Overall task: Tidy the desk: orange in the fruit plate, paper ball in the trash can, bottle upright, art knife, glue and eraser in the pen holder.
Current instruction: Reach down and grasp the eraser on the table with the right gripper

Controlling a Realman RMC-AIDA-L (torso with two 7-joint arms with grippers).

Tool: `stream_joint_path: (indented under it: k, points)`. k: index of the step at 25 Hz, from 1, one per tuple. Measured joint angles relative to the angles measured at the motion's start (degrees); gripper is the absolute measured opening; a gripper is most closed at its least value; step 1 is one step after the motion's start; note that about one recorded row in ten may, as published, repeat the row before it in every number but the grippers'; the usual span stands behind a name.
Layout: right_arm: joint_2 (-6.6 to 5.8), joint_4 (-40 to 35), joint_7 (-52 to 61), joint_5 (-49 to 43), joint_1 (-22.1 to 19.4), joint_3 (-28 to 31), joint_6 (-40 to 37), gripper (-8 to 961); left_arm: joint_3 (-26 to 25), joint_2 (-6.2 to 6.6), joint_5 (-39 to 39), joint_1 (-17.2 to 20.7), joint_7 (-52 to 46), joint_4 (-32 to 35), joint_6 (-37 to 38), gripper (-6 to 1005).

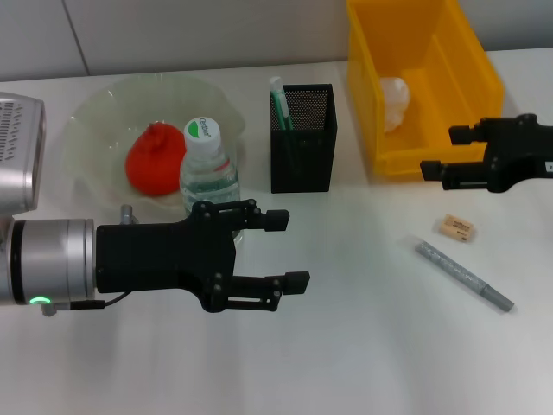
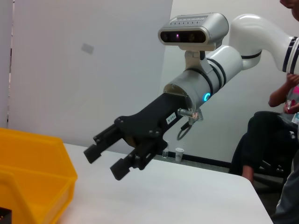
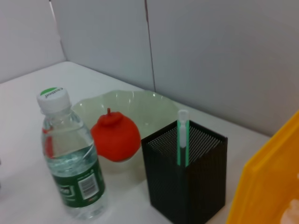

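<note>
The orange (image 1: 154, 161) lies in the fruit plate (image 1: 95, 117). The bottle (image 1: 207, 169) stands upright at the plate's front edge. The pen holder (image 1: 302, 143) holds a green-and-white stick (image 1: 278, 102). The paper ball (image 1: 394, 100) lies in the trash can (image 1: 432, 130). The eraser (image 1: 456, 227) and a grey art knife (image 1: 462, 275) lie on the table to the right. My left gripper (image 1: 286, 250) is open and empty, just in front of the bottle. My right gripper (image 1: 443, 151) is open and empty at the trash can's front right corner, above the eraser; it also shows in the left wrist view (image 2: 105, 161).
The right wrist view shows the bottle (image 3: 70, 158), orange (image 3: 115, 135), fruit plate (image 3: 140, 105), pen holder (image 3: 184, 172) and an edge of the trash can (image 3: 271, 186). A person (image 2: 280, 121) sits beyond the table's right side.
</note>
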Motion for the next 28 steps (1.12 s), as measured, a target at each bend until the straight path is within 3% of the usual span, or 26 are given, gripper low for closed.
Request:
stream_joint_path:
  k: [5,10,16,28]
  points:
    - [0.03,-2.8,5.4,-1.6,-0.6,0.2,-2.4,754,0.0,0.00,0.0,0.0,0.0,0.0,0.0,802]
    - [0.00,-6.6,11.5,-9.3,0.0,-0.1,-4.7,754,0.0,-0.07,0.0,0.1,0.0,0.0,-0.1,802]
    - [-0.35,-9.5,17.0,-17.9,3.0,-0.1,-10.7,754,0.5,-0.09,-0.2,-0.1,0.0,-0.1,-0.3,802]
    - [-0.40,-9.5,21.7,-30.7,9.4,0.0,-14.0,753,0.6,-0.08,-1.7,-0.4,2.2,-2.9,-0.8,802]
